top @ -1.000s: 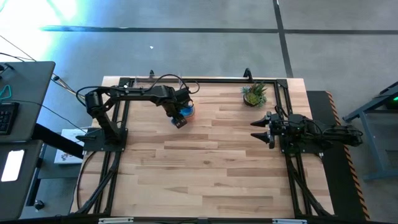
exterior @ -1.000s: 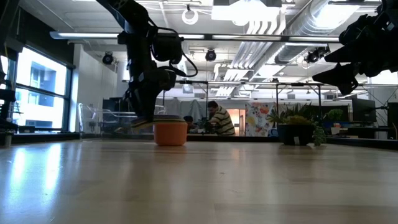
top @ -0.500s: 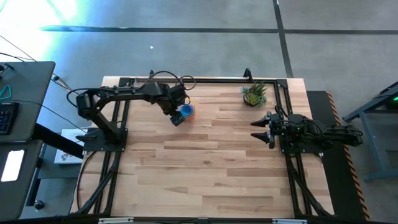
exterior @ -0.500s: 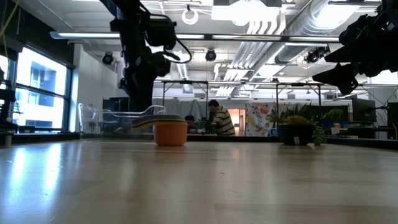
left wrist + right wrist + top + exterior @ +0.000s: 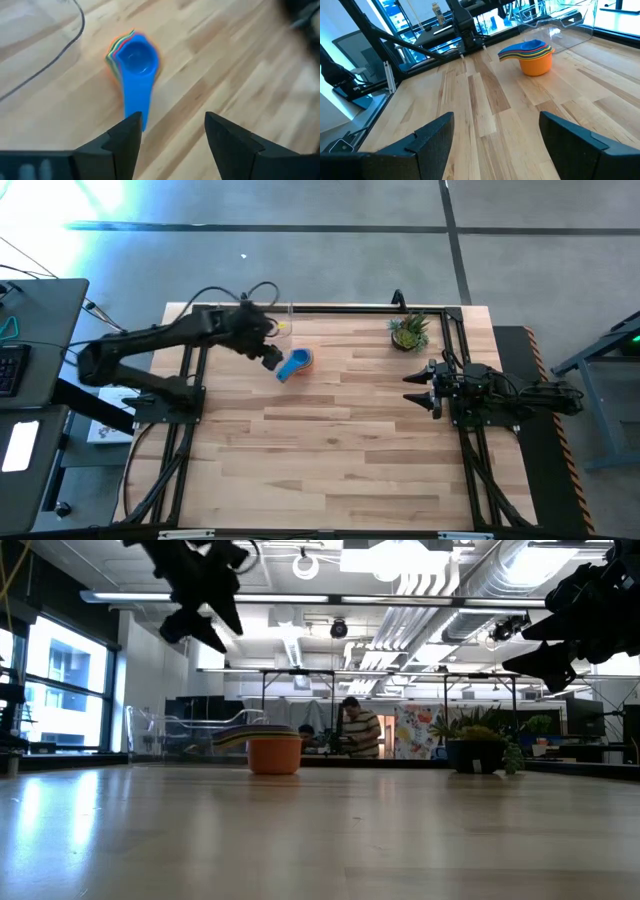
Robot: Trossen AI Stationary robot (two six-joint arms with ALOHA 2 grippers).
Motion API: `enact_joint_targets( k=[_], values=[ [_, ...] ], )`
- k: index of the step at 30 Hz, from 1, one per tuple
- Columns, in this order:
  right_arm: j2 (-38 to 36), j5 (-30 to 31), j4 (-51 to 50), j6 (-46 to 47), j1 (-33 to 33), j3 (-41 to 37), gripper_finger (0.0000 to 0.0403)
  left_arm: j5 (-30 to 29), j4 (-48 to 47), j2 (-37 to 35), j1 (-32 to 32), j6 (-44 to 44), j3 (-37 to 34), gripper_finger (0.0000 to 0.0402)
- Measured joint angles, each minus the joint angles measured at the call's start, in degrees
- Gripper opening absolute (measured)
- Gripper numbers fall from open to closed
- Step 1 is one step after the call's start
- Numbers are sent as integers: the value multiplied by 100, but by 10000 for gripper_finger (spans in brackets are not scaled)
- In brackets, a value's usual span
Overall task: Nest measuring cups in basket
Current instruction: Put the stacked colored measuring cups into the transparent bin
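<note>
The measuring cups [image 5: 297,361] stand nested in one stack on the wooden table, blue on top and orange at the bottom, with the handles fanned toward the left. The stack rests on the orange cup's base [image 5: 273,755], outside the basket. The basket [image 5: 266,316], a clear bin, sits at the table's far edge just behind the stack. My left gripper [image 5: 172,134] is open and hangs above the table beside the blue handle [image 5: 135,100], touching nothing; it shows raised in the low view [image 5: 200,630]. My right gripper [image 5: 412,388] waits open at the right side.
A small potted green plant [image 5: 409,332] stands near the table's far right corner. A dark frame rail [image 5: 330,310] runs along the far edge. Bare wood lies between the stack and my right arm. A person sits in the room beyond the table [image 5: 357,732].
My left gripper has risen from low over the stack's handles. The stack of cups has stayed where it was on the table, and its blue handle now shows uncovered.
</note>
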Motion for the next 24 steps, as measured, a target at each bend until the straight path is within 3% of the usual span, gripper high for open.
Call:
enact_joint_targets(
  k=[8, 15, 20, 24],
  values=[
    [0, -1, 2, 0, 0, 0, 284, -16, 1822, -1232, -258, -1546, -1343, 198],
    [0, -1, 0, 0, 0, 0, 284, -182, 2898, -1548, -401, -2858, -2370, 198],
    [0, 0, 1, 0, 0, 1, 284, -178, 3239, -1552, -402, -3166, -2662, 198],
    [0, 0, 0, 0, 0, 0, 284, -172, 3279, -1552, -534, -2907, -2670, 198]
  ],
)
